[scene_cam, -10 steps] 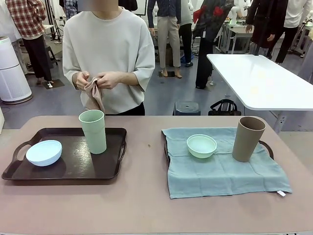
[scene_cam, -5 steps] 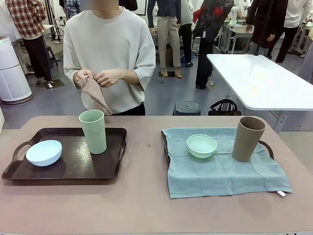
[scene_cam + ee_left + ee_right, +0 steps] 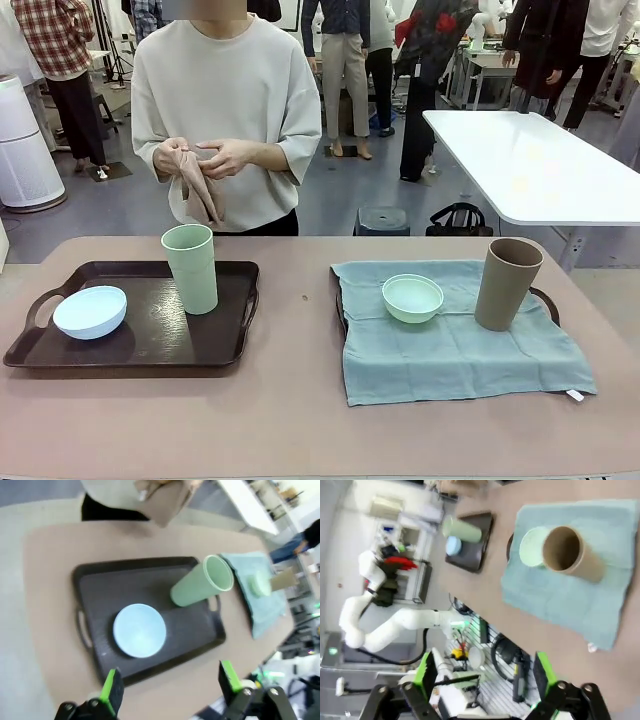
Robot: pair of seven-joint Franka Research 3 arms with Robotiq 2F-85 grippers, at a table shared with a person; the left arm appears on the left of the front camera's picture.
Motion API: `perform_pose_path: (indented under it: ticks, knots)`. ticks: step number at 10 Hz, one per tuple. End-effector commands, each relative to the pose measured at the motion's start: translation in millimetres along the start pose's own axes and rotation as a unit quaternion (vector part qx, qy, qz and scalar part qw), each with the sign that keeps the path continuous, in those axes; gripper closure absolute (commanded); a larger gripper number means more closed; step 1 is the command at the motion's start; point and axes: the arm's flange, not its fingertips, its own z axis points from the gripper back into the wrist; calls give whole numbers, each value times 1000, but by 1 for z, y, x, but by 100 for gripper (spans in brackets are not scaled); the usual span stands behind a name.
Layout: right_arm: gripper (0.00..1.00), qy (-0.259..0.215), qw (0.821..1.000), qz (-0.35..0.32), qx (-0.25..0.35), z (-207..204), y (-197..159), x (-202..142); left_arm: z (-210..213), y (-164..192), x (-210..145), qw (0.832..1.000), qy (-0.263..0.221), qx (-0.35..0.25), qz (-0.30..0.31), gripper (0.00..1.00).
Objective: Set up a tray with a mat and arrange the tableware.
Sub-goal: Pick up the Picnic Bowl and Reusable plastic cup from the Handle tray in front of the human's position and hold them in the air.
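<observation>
A dark brown tray (image 3: 150, 335) on the table's left holds a pale blue bowl (image 3: 90, 311) and an upright pale green cup (image 3: 190, 268). On the right, a blue-grey mat (image 3: 450, 350) covers a second tray (image 3: 546, 300), with a mint bowl (image 3: 412, 297) and a tan cup (image 3: 508, 283) standing on it. The person across the table holds a pinkish-brown cloth (image 3: 200, 188) in both hands. My left gripper (image 3: 170, 687) hangs open high up, on my side of the blue bowl (image 3: 139, 630) and green cup (image 3: 200, 582). High up, on my side of the tan cup (image 3: 567, 550) and mint bowl (image 3: 532, 545), my right gripper (image 3: 482, 675) is open.
A bare strip of table (image 3: 300, 330) runs between the two trays. A white table (image 3: 540, 165) stands behind at the right, with a stool (image 3: 381, 220) and a bag (image 3: 459, 220) on the floor. Other people stand farther back.
The person's hands have reworked the cloth, which now hangs bunched from their fingers. The trays, bowls and cups have not moved.
</observation>
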Motion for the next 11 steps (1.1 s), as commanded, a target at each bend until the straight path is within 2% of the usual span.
perform_pose_path:
  ticks: [1, 4, 5, 6, 8, 9, 10, 11]
  knots:
    - [0, -1, 997, 74, -26, -61, 27, 22, -5, -25, 0, 997, 29, 75, 9, 0]
    - [0, -7, 981, 188, -53, -169, 76, 61, 11, -67, -6, 994, 3, 106, 40, 0]
    - [0, -2, 974, 221, -46, -213, 89, 75, 12, -79, -6, 992, -1, 122, 44, 0]
    - [0, 10, 966, 251, -62, -255, 91, 83, 16, -90, -9, 990, -12, 129, 49, 0]
    - [0, 40, 965, 234, -112, -335, 73, 105, 19, -111, -16, 991, -10, 127, 40, 0]
    - [0, 65, 965, 219, -131, -363, 64, 109, 17, -113, -21, 991, -1, 122, 50, 0]
    - [0, 77, 965, 205, -143, -381, 58, 116, 13, -106, -16, 990, 16, 117, 75, 0]
    - [0, 85, 969, 194, -126, -385, 55, 117, 7, -95, -6, 988, 56, 104, 100, 0]
